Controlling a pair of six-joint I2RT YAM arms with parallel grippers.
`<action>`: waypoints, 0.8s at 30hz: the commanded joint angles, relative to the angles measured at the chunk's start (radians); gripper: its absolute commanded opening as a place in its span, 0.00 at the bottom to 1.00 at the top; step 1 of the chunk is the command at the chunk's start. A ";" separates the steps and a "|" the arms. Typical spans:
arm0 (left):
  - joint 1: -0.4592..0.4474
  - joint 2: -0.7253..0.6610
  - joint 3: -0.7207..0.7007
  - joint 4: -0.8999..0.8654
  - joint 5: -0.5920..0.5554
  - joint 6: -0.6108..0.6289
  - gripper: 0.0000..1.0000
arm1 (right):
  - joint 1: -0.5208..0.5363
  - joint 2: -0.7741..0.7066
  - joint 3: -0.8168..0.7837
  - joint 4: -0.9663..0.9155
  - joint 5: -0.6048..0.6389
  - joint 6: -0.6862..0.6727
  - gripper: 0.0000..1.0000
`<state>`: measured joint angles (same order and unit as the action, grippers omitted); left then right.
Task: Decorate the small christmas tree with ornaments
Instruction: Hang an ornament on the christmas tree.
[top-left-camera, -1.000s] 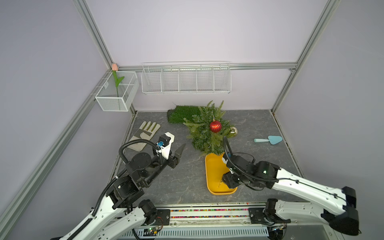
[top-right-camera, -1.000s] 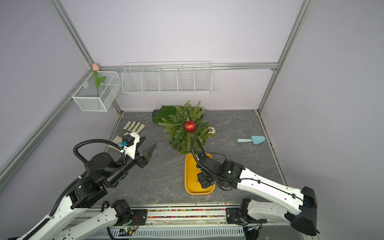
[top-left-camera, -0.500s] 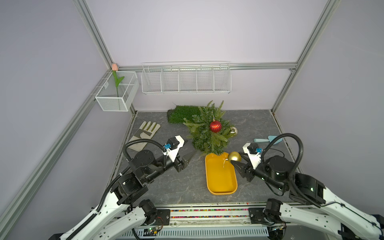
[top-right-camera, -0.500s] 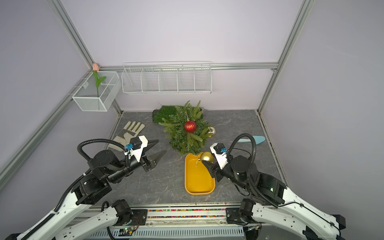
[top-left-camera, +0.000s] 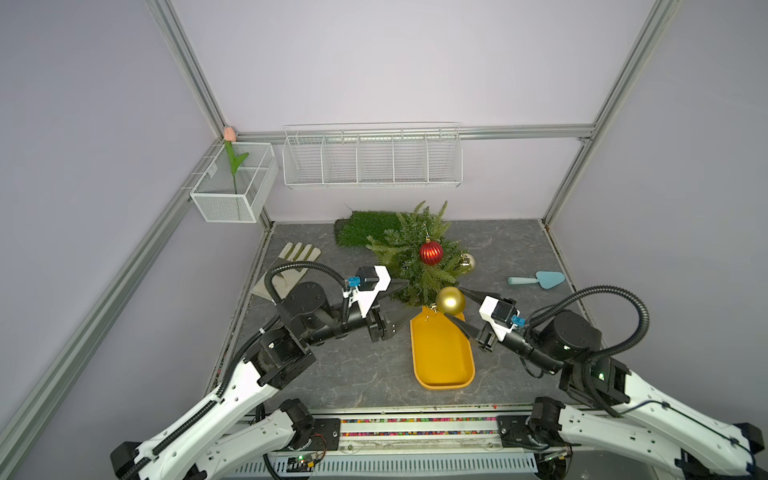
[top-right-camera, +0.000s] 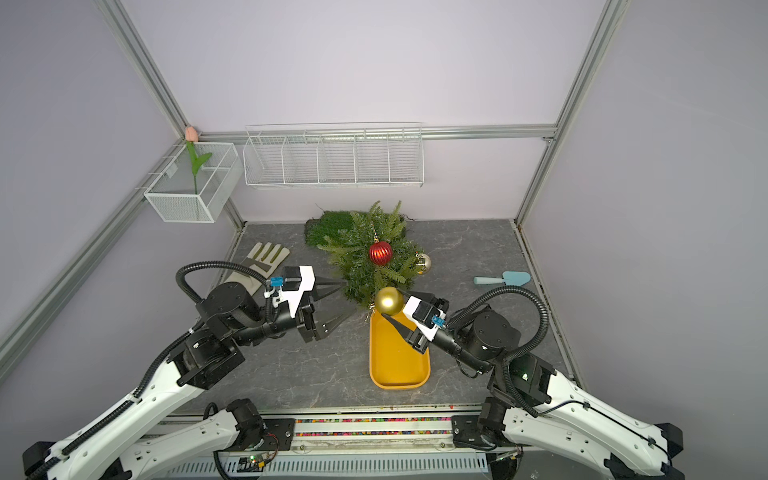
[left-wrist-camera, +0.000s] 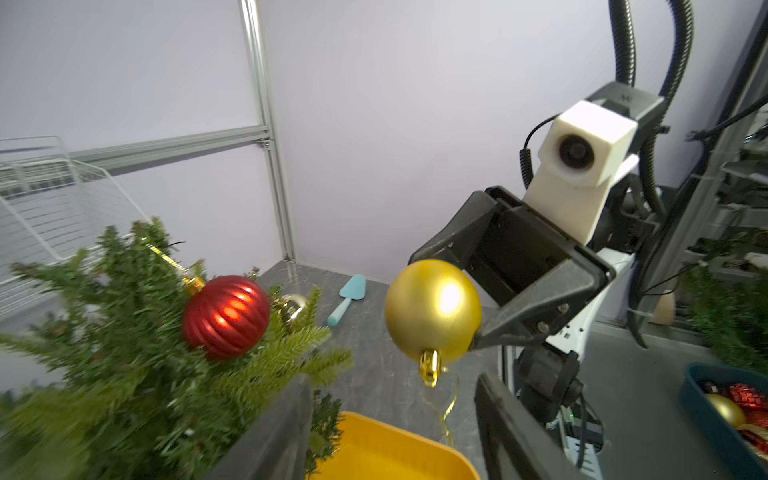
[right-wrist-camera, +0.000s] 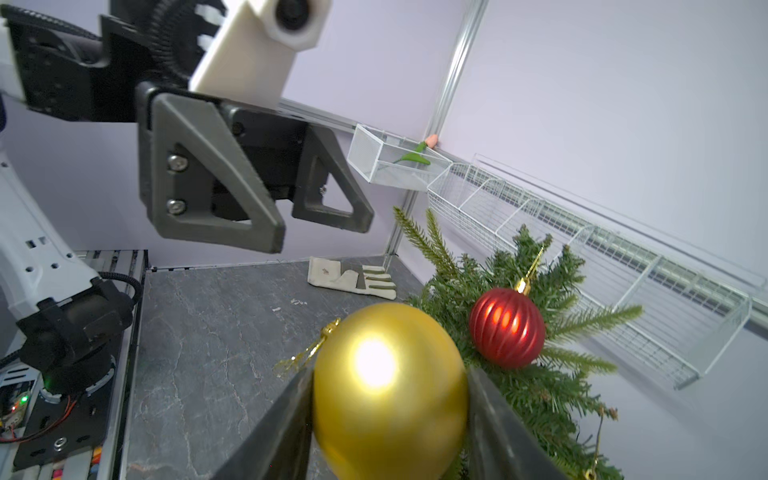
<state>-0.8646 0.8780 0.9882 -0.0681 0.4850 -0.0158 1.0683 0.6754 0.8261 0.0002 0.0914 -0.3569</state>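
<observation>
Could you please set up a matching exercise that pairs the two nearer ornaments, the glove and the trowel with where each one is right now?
Things:
1. matte gold ornament
2. ribbed red ornament
3. work glove
4. teal trowel

Places:
A. lies on the table on the right arm's side
B. hangs on the small christmas tree
C. gripped in the right gripper, above the table
D. lies on the table on the left arm's side

Pairs: 1-C, 2-B, 3-D, 4-A
</observation>
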 joint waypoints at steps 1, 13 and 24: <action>0.000 0.041 0.054 0.079 0.167 -0.152 0.69 | -0.003 -0.001 -0.010 0.078 -0.093 -0.175 0.41; -0.001 0.179 0.085 0.277 0.427 -0.483 0.81 | -0.002 0.043 0.041 0.110 -0.186 -0.366 0.40; -0.001 0.202 0.107 0.161 0.480 -0.443 0.79 | -0.002 0.041 0.047 0.128 -0.208 -0.385 0.40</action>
<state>-0.8612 1.0718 1.0626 0.1371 0.8936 -0.4412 1.0687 0.7193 0.8455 0.0658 -0.1223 -0.7036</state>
